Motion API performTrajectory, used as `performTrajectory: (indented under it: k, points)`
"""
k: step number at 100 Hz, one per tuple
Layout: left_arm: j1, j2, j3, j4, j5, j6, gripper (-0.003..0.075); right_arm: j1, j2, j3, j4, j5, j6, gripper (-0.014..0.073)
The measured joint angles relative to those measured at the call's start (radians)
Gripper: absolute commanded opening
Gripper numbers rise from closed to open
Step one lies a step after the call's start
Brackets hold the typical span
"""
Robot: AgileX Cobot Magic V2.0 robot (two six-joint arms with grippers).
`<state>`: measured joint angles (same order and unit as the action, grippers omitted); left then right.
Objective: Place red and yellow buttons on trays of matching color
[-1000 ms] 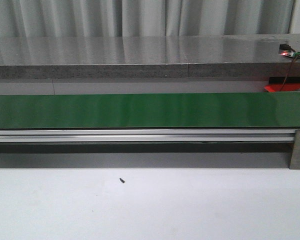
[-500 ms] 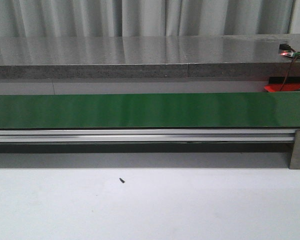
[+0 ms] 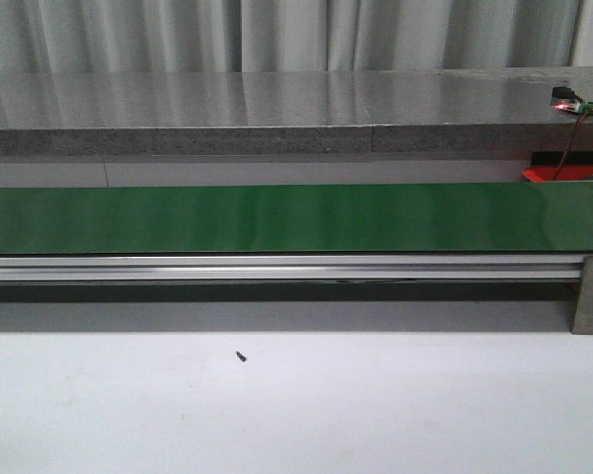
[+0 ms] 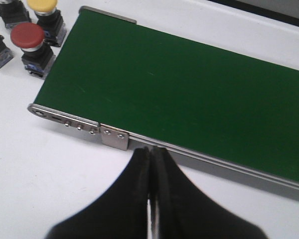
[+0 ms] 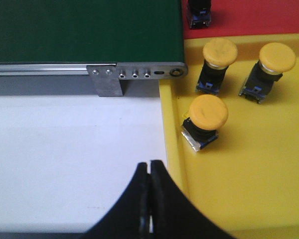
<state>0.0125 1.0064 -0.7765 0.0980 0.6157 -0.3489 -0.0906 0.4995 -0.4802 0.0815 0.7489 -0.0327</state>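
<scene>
The green conveyor belt [image 3: 296,217] crossed the white tabletop [image 3: 296,405]. Three yellow buttons [image 5: 205,119] sat on the yellow tray [image 5: 249,189], at two o'clock from the clenched right pincer [image 5: 149,172]. A red button [image 4: 29,45] stood at ten o'clock from the clenched left pincer [image 4: 150,157].

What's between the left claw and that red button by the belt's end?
In the left wrist view, bare white table and the conveyor's metal end corner separate the shut left gripper from the red button.
</scene>
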Motion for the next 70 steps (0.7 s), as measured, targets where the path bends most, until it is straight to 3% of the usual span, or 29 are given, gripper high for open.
performTrajectory:
  k: [42, 70]
  points:
    - [0.175, 0.128, -0.012, -0.078, -0.05, 0.009, -0.0019, 0.0, 0.0, 0.0, 0.0, 0.0, 0.0, -0.0067]
    - [0.335, 0.212, -0.017, -0.363, -0.079, 0.312, -0.0014, 0.0, 0.0, 0.0, 0.0, 0.0, 0.0, -0.0067]
